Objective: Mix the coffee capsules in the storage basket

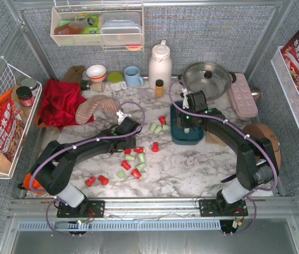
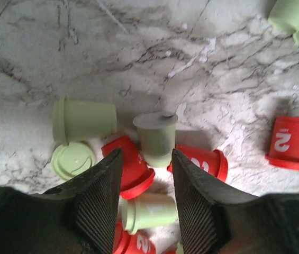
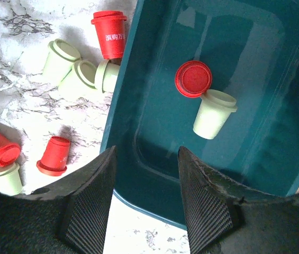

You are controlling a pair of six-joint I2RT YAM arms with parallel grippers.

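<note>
Red and mint green coffee capsules (image 1: 133, 159) lie scattered on the marble top left of the dark teal storage basket (image 1: 194, 138). My left gripper (image 1: 130, 138) is low over one cluster. Its jaws (image 2: 146, 154) are open, one on each side of a mint capsule (image 2: 152, 211) that lies on its side close to both pads. Red capsules (image 2: 133, 164) and an upright mint one (image 2: 156, 135) crowd around it. My right gripper (image 3: 145, 174) hangs open and empty over the basket's (image 3: 123, 106) near left wall. Inside the basket sit one red capsule (image 3: 193, 79) and one mint capsule (image 3: 213, 114).
Behind the basket stand a steel pot (image 1: 207, 78), a white thermos (image 1: 160, 63), an amber bottle (image 1: 159, 87) and a pink tray (image 1: 243, 95). A red cloth (image 1: 59, 100) and a mitt (image 1: 93, 108) lie at the back left. A brown plate (image 1: 271, 143) is on the right.
</note>
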